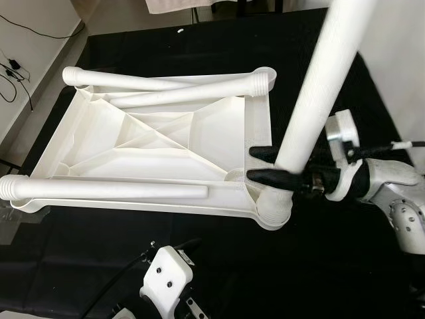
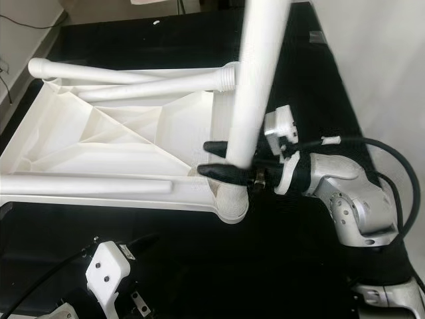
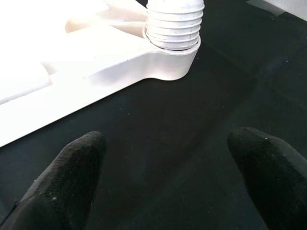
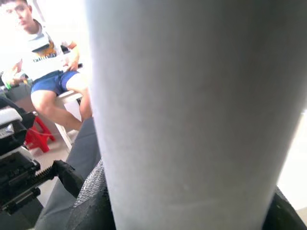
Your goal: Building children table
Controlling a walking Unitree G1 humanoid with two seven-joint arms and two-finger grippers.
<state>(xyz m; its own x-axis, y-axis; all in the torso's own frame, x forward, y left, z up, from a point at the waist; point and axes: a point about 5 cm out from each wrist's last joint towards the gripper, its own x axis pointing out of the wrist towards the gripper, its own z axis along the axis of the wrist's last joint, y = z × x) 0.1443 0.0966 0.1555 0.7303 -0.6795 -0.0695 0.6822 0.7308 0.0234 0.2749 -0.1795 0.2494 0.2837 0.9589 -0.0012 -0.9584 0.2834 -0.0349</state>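
Note:
The white plastic tabletop (image 1: 219,133) lies upside down on a black mat (image 1: 319,266). One white leg (image 1: 325,80) stands upright in the near right corner socket (image 1: 272,212). My right gripper (image 1: 254,163) is shut on this leg just above the socket, with a black finger on each side. Three more legs lie loose on the underside: one along the near edge (image 1: 106,189) and two crossing at the far side (image 1: 166,83). My left gripper (image 3: 168,187) rests open on the mat, a short way from a corner socket (image 3: 168,67) with a ribbed leg end (image 3: 175,24) in it.
Cables (image 1: 13,73) hang against the white wall at the left, beyond the mat's edge. A white surface (image 1: 398,53) rises at the far right. A person (image 4: 43,62) sits in the background of the right wrist view, near a red stool (image 4: 36,136).

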